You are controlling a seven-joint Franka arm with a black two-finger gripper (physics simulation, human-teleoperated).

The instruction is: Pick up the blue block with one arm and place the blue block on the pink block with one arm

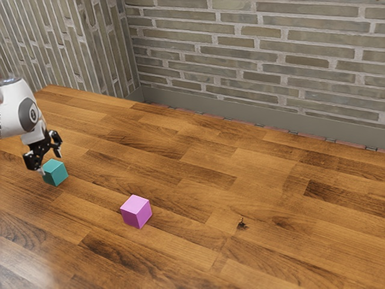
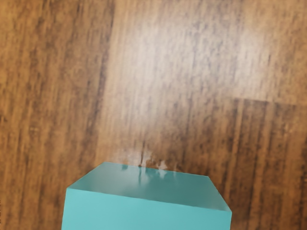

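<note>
The wooden tabletop [image 1: 252, 162] carries 1 pink block [image 1: 136, 211], with a small dark speck [image 1: 242, 224] near it.

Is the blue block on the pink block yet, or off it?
Off. The small teal-blue cube is by the hand, well apart from the pink cube, whose top is bare.

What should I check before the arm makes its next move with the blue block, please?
1. Blue block right at the gripper: ok.
2. Firm hold on the blue block: cannot tell.
3. Pink block flat on the table, nothing on its top: ok.
4. Way between the two blocks, just bare wooden table: ok.
5. Blue block resting on the pink block: not ok, they stand apart.
</note>
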